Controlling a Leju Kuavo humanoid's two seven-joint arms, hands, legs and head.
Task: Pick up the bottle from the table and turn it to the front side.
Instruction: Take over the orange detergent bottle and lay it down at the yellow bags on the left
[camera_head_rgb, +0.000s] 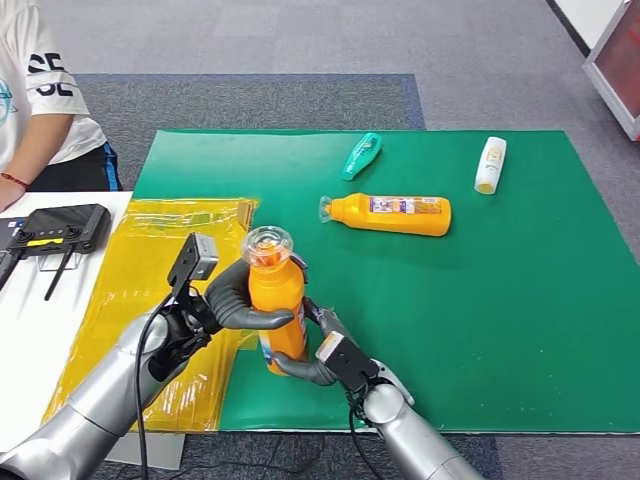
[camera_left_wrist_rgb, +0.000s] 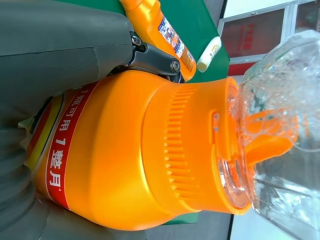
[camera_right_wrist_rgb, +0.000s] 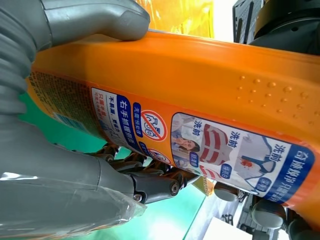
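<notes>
An orange bottle (camera_head_rgb: 277, 300) with a clear cap stands upright above the near edge of the green mat (camera_head_rgb: 513, 300), held by both hands. My left hand (camera_head_rgb: 230, 300) wraps its upper body from the left, thumb across the front. My right hand (camera_head_rgb: 321, 345) cups its lower part from the right. Up close, the left wrist view has the bottle (camera_left_wrist_rgb: 124, 155), its ribbed collar and a red label band. In the right wrist view, a blue and white label (camera_right_wrist_rgb: 211, 145) faces the camera, with the thumb (camera_right_wrist_rgb: 90, 17) lying on the bottle's side.
A second orange bottle (camera_head_rgb: 392, 213) lies on its side mid-mat, with a teal bottle (camera_head_rgb: 361, 155) and a white bottle (camera_head_rgb: 490, 165) lying farther back. Yellow plastic sheet (camera_head_rgb: 151, 270) covers the left. A black controller (camera_head_rgb: 60, 228) rests on the white table; a person sits at far left.
</notes>
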